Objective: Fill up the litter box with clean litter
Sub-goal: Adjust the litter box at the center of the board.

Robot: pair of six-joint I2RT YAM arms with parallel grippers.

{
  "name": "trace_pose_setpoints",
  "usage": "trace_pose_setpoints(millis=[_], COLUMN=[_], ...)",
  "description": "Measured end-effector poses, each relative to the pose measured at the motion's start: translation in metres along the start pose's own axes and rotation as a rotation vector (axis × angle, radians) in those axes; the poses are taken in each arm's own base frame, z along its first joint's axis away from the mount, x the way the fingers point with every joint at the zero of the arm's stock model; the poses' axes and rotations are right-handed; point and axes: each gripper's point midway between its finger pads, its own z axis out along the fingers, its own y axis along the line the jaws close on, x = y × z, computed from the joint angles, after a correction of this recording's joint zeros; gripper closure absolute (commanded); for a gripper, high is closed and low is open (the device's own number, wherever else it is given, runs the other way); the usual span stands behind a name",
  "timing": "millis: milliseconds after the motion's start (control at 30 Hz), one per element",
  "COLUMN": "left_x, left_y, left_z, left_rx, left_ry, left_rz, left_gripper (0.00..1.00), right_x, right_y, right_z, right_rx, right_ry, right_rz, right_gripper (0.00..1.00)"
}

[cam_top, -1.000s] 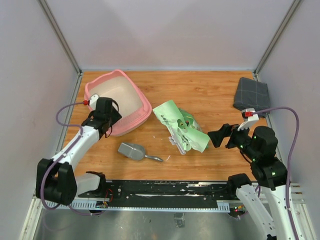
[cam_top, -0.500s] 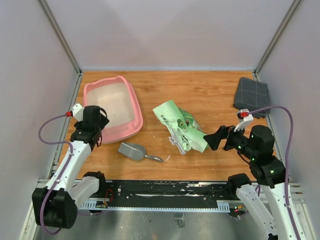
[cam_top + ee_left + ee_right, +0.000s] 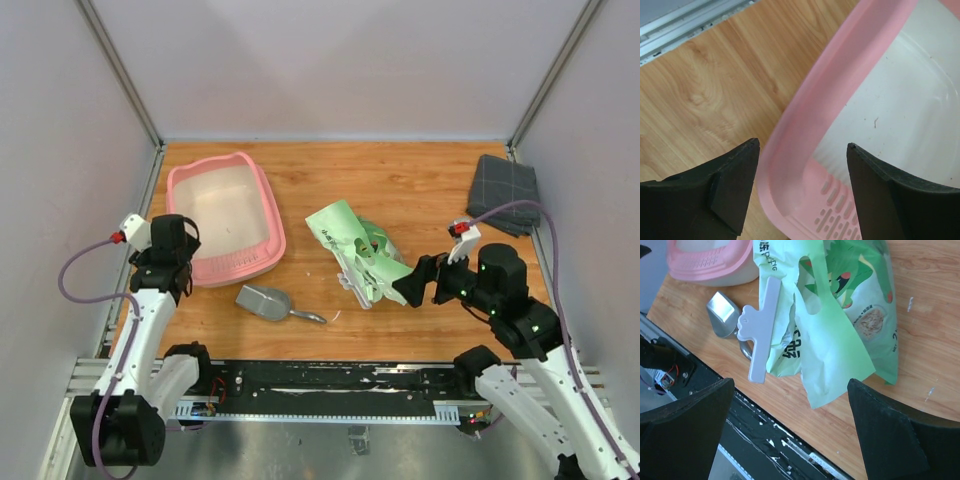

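The pink plastic rounded-rectangular litter box (image 3: 236, 271) lies flat at the far left of the wood-grain table (image 3: 420, 185). It has a wide glossy rim, and its smooth pale cream floor is bare but for a few specks. A strip of slotted vents is moulded into its near corner.

The left hand (image 3: 802, 143) is released. Its two matte black wedge-shaped fingers are spread wide and grasp nothing, and that near corner of the rim shows between them.

A light green crinkled plastic bag with printing (image 3: 358, 252) lies slumped at mid-table, its neck folded over. A flat white plastic clip (image 3: 760, 330) is pinned across the fold.

A dull grey metal scoop (image 3: 265, 300), boxy with a thin handle, rests between box and bag, apart from both.

The right hand (image 3: 412, 285) hangs just beside the bag's right edge with its jaws wide apart and empty.

A dark grey folded cloth (image 3: 503, 190) with a faint check sits in the far right corner.
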Motion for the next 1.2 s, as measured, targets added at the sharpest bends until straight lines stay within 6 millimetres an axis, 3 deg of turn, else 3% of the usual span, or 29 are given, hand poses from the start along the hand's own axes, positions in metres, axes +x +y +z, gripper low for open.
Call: trace_pose_setpoints(millis=[67, 167, 267, 400, 500, 633, 800, 900, 1067, 1200], left_x=[-0.005, -0.011, -0.021, -0.027, -0.019, 0.021, 0.082, 0.107, 0.120, 0.124], left_y=[0.005, 0.001, -0.032, -0.082, -0.112, -0.147, -0.167, -0.171, -0.191, -0.212], left_z=[0.001, -0.003, -0.021, -0.055, -0.071, -0.067, -0.049, -0.052, -0.087, -0.100], left_rx=[-0.016, 0.010, 0.186, 0.497, 0.667, 0.757, 0.769, 0.777, 0.902, 0.978], left_ry=[-0.009, 0.004, 0.032, 0.057, 0.100, 0.234, 0.425, 0.491, 0.498, 0.489], left_rz=[-0.013, 0.008, 0.028, 0.007, -0.001, 0.048, 0.093, 0.134, 0.207, 0.224], left_gripper=[0.29, 0.47, 0.69, 0.86, 0.82, 0.77, 0.66, 0.60, 0.60, 0.59], right_x=[0.005, 0.013, 0.021, 0.029, 0.029, 0.024, 0.018, 0.017, 0.015, 0.014], right_y=[0.006, 0.013, 0.017, 0.017, 0.014, 0.012, 0.012, 0.011, 0.011, 0.011], right_z=[0.003, 0.009, 0.018, 0.026, 0.029, 0.027, 0.023, 0.023, 0.022, 0.022], right_rx=[-0.016, -0.028, -0.026, -0.004, 0.016, 0.031, 0.034, 0.040, 0.044, 0.045], right_ry=[0.027, 0.064, 0.110, 0.149, 0.150, 0.122, 0.088, 0.083, 0.076, 0.074], right_rz=[-0.017, -0.044, -0.073, -0.100, -0.109, -0.113, -0.116, -0.118, -0.122, -0.125], right_gripper=[0.01, 0.02, 0.01, 0.01, 0.01, 0.02, 0.01, 0.01, 0.01, 0.02])
